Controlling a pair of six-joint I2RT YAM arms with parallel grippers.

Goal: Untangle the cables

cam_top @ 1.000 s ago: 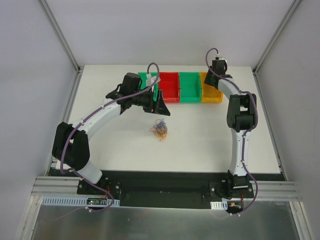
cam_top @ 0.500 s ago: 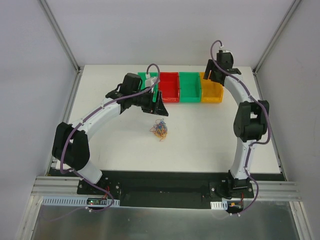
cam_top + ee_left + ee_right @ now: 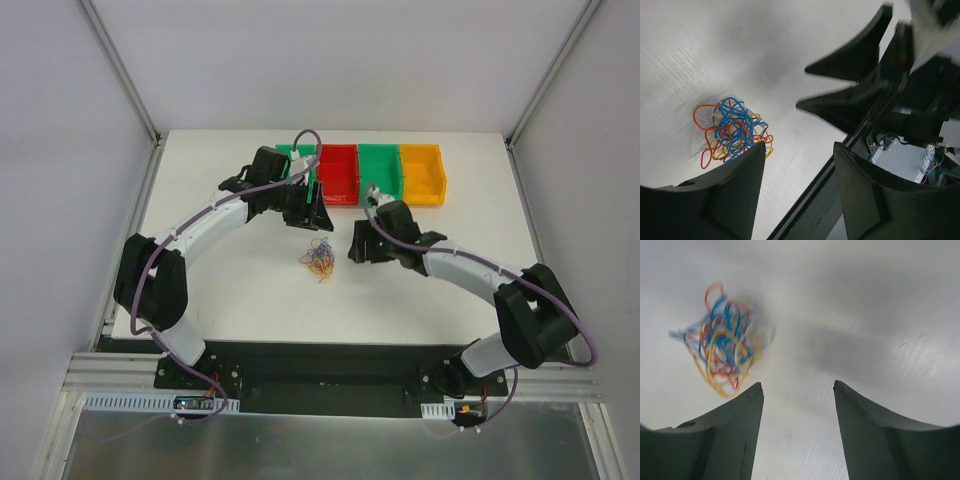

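1. The cables (image 3: 319,260) lie in one small tangled clump on the white table (image 3: 250,290), well in front of the row of bins and about level with the red bin (image 3: 338,178).
2. From the left wrist, the clump shows blue curls in the middle with orange, red and yellow loops around them, one orange loop sticking out to the side.
3. The left gripper (image 3: 320,218) hangs just behind the clump and points down at the table. Its jaws stand apart with nothing between them.
4. The right gripper (image 3: 357,245) sits just to the right of the clump, low over the table. Its jaws are also apart and hold nothing.
5. Neither gripper touches the wires; the clump rests between the two.
6. At the back stand four bins side by side: a green bin (image 3: 287,152) half hidden by the left arm, then the red one, a second green bin (image 3: 381,172) and a yellow bin (image 3: 422,175).
7. The right wrist view is blurred.
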